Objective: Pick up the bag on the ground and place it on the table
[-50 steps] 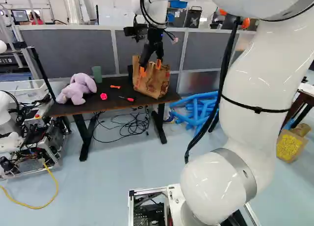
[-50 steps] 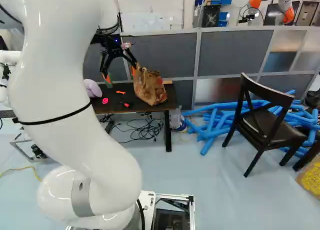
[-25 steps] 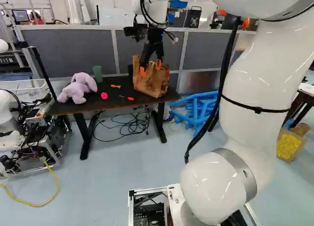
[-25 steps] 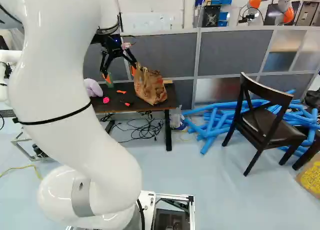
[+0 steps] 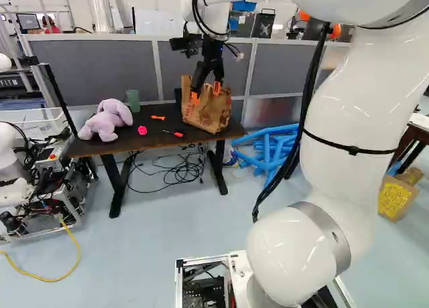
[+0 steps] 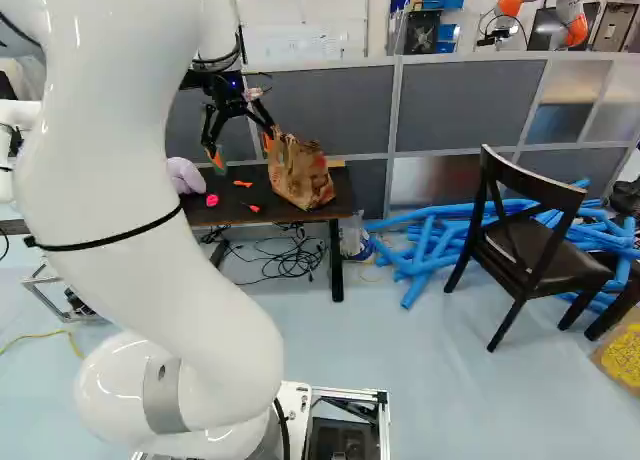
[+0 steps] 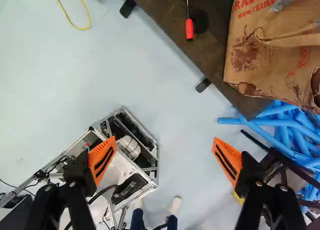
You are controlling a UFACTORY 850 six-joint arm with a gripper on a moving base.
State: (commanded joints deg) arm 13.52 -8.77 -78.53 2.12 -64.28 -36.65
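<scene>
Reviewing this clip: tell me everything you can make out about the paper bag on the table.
The bag is brown, creased and apparently paper, with red print, dark reddish patches, a pale strap-like handle and greyish pieces that may be tape. It rests on the dark table, at the end by the blue tubes. It looks somewhat slanted; its contents cannot be made out. The gripper is open, with the bag outside its fingers, not held.

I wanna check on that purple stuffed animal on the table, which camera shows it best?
The left base view: the purple stuffed animal shows whole there, with nothing in front of it. The right base view shows only part, since the arm hides the rest. The wrist view doesn't show it.
</scene>
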